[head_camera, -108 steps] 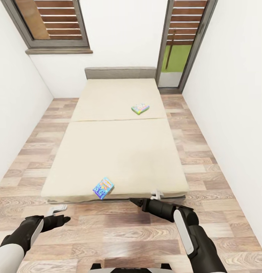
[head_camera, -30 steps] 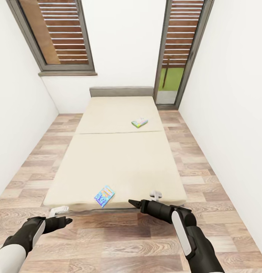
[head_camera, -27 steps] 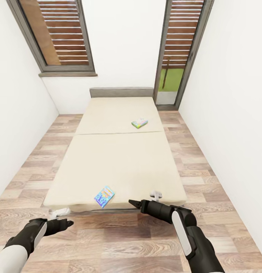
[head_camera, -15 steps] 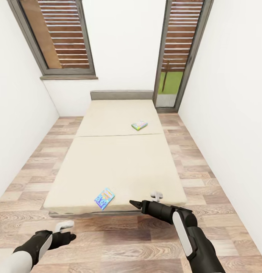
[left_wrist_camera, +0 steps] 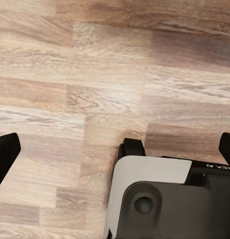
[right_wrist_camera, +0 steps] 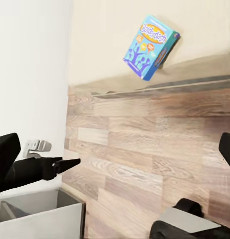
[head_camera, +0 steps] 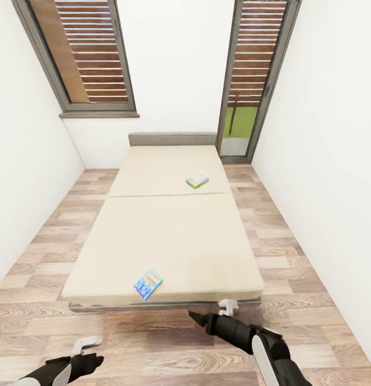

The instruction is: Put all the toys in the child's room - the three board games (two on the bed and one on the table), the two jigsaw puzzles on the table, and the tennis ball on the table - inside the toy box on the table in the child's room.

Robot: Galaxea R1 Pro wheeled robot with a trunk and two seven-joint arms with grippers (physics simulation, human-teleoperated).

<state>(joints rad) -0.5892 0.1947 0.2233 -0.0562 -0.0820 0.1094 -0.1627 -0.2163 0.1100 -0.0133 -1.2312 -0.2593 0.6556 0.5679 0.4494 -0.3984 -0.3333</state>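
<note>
Two board games lie on the bed [head_camera: 169, 236]. A blue one [head_camera: 148, 283] rests at the near edge of the beige mattress, and a green-pink one [head_camera: 197, 181] lies farther back on the right. In the right wrist view the blue board game [right_wrist_camera: 150, 47] overhangs the mattress edge. My left gripper [head_camera: 92, 351] hangs open and empty low over the floor at the lower left. My right gripper [head_camera: 209, 311] is open and empty just short of the bed's near edge, right of the blue box. The table, toy box, jigsaw puzzles and tennis ball are out of view.
White walls close in on both sides, with strips of wood-plank floor [head_camera: 41, 241] along the bed. A shuttered window [head_camera: 94, 53] and a glass door [head_camera: 255, 69] stand at the back. My own base [left_wrist_camera: 159, 199] shows under the left gripper.
The whole view has shifted: the bed looks farther off and more of the window shows. Both arms sit lower in the picture, the left one most. The games have not moved on the bed.
</note>
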